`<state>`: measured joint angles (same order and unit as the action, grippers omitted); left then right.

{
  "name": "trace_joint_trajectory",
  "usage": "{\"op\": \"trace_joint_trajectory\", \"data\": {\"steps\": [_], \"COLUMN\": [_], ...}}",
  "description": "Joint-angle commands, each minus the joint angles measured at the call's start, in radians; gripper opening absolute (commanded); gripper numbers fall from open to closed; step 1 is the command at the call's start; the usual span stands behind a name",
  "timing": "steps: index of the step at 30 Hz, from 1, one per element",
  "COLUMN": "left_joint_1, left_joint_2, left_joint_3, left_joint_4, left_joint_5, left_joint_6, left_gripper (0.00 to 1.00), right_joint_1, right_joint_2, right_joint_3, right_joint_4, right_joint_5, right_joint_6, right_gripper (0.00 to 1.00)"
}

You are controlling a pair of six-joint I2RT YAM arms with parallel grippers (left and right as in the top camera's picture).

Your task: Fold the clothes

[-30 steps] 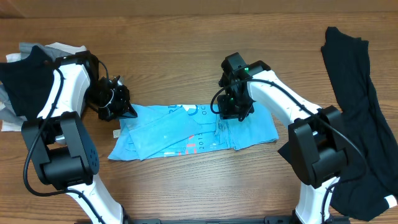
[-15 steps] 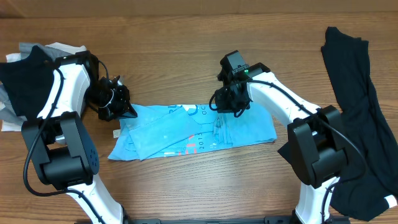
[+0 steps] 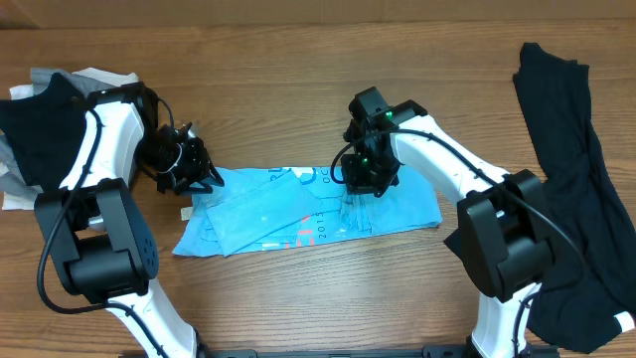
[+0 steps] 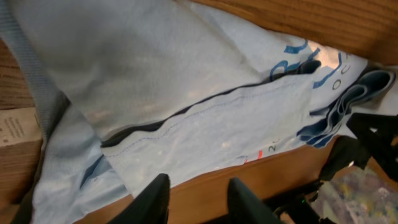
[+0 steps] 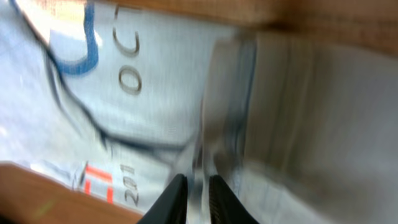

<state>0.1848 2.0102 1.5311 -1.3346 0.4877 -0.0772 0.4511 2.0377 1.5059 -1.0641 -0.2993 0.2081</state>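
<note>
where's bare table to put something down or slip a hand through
Free: the far strip of table beyond the light-blue T-shirt, and the near strip before it. Crowded: the garment pile at left, the black garment at right.

White-shelled left arm (image 3: pixel 99 139) and right arm (image 3: pixel 439 156), black joints (image 3: pixel 99 249), looping black cables (image 3: pixel 42 264), green wrist light (image 3: pixel 391 112)

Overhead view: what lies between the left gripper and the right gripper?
Only the blue shirt, spread on the table. The left gripper is at its left edge and the right gripper is over its right half. The overhead view shows this.
</note>
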Motion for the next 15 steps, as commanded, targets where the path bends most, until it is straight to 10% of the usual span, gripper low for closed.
{"op": "trace_joint_trajectory", "data": {"steps": [1, 5, 9, 15], "left_joint_1": [-0.005, -0.014, -0.021, -0.022], "left_joint_2": [-0.017, -0.017, -0.017, -0.016], "left_joint_3": [0.009, 0.007, -0.008, -0.04], "left_joint_4": [0.0, -0.001, 0.018, 0.084], "left_joint_5": [-0.018, -0.111, -0.219, -0.311], "left_joint_6": [0.003, 0.002, 0.002, 0.002], "left_gripper": [0.48, 0.55, 0.59, 0.64], "right_joint_1": [-0.029, -0.07, -0.139, -0.268], "right_joint_2": [-0.106, -0.175, -0.22, -0.22], "right_joint_3": [0.1, 0.134, 0.134, 0.134], "right_joint_4": [-0.04, -0.087, -0.177, -0.34], "right_joint_5": [0.017, 0.056, 0.087, 0.176], "right_joint_6": [-0.029, -0.029, -0.03, -0.039], "right_gripper": [0.2, 0.27, 0.6, 0.67]}}
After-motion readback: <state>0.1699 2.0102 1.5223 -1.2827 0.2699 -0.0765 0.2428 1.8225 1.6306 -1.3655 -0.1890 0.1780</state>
